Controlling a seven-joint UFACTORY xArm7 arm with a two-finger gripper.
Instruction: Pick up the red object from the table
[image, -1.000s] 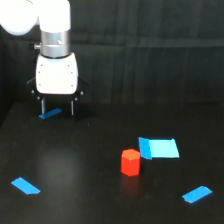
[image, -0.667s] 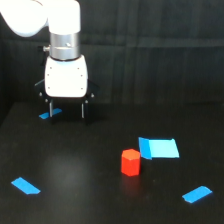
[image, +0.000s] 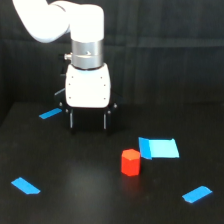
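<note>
Here my hand (image: 89, 121) hangs with fingers spread above the desk (image: 75, 200), the red object (image: 130, 162) nearer the camera, toward the exterior view's right.

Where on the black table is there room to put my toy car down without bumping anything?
The widest bare patch of the table lies between the blue strip at the exterior view's left and the red object. It is crowded where the red object sits beside the blue rectangle, and under the gripper.

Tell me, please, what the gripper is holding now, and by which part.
Nothing: the open gripper is empty, and the small red-orange faceted block sits apart on the table.
</note>
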